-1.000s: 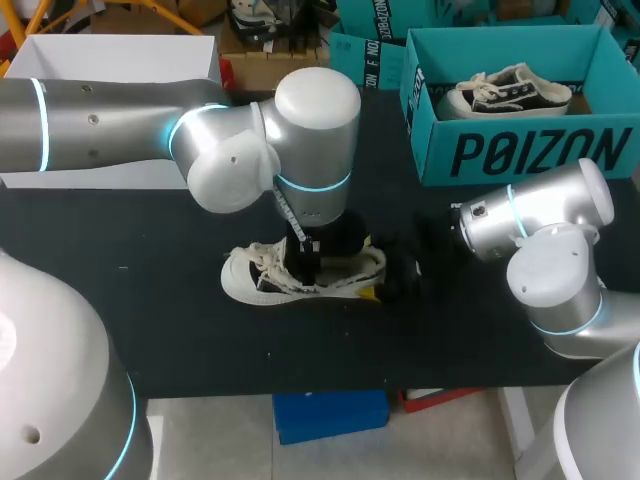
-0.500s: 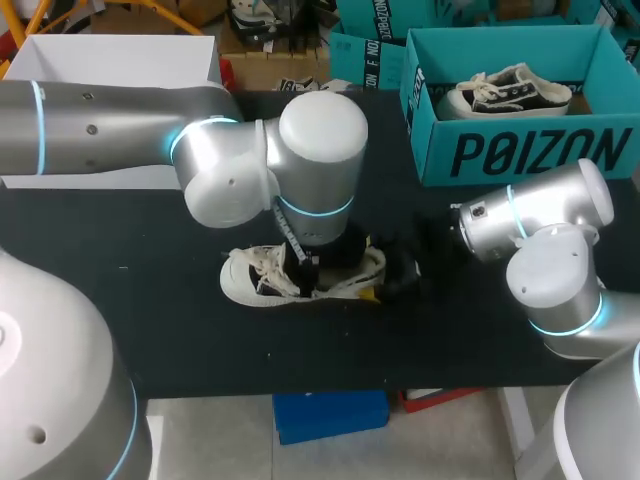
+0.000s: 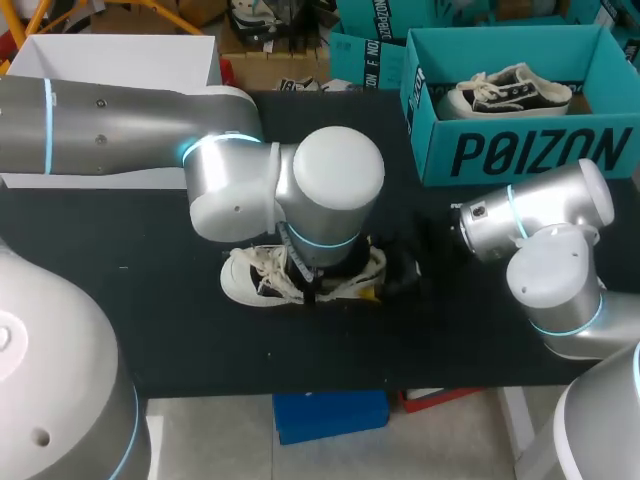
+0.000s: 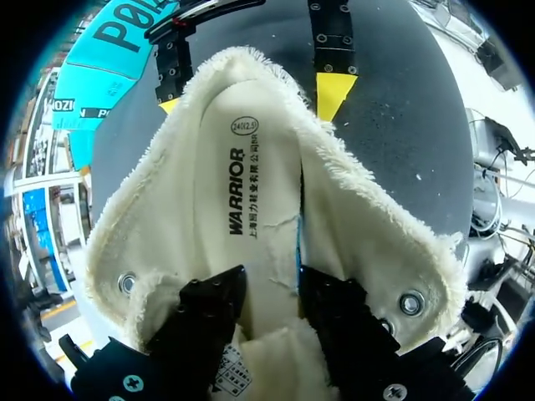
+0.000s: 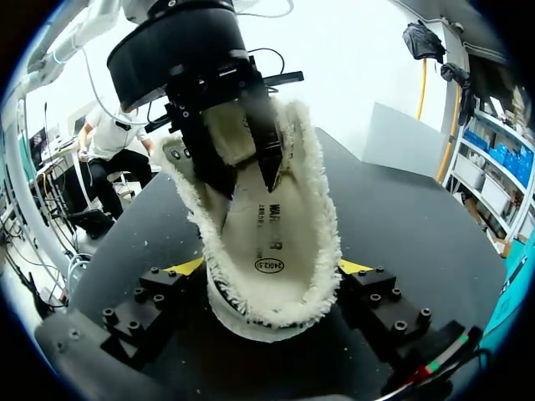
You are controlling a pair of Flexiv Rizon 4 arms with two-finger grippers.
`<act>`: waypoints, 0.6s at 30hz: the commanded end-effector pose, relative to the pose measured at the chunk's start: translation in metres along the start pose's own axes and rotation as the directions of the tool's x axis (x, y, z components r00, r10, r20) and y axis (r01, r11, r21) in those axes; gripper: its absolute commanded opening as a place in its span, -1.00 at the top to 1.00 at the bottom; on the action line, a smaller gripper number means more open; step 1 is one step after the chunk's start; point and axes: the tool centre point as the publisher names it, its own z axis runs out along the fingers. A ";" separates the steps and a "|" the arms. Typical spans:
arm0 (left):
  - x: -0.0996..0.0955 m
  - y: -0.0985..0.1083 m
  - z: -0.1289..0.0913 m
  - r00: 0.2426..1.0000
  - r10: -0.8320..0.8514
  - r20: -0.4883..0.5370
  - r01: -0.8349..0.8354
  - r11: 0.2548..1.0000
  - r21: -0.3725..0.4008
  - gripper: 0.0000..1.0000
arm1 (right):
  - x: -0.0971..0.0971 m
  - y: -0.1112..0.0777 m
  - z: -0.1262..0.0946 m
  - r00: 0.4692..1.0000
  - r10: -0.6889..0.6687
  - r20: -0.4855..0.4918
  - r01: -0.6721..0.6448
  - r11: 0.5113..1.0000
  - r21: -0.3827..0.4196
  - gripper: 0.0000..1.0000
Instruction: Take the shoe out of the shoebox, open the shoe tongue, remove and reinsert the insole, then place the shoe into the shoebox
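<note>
Insole (image 4: 251,192): thin, floppy, likely peeling best from its edge.
Right hand (image 5: 272,267): clamping the sneaker (image 3: 262,278) at its heel.
Left hand (image 4: 269,292): reaching inside; cannot tell its grip.

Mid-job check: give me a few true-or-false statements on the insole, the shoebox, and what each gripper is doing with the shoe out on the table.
1. The insole lies inside the shoe. True.
2. The shoebox is empty. False: a second shoe lies in it.
3. The right gripper hangs clear of the shoe. False: its yellow-tipped fingers press the heel from both sides.
4. The left gripper reaches down into the shoe's opening, over the insole. True.
</note>
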 end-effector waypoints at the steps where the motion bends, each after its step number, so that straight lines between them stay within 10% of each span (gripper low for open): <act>1: 0.001 0.004 0.140 0.999 -0.017 0.048 0.016 1.000 0.008 0.12 | -0.001 -0.004 0.002 1.000 0.003 0.000 -0.003 1.000 0.002 1.00; 18: -0.042 -0.006 0.144 0.984 -0.028 0.174 0.029 1.000 -0.005 0.07 | -0.001 -0.004 0.002 1.000 0.003 0.000 -0.003 1.000 0.002 1.00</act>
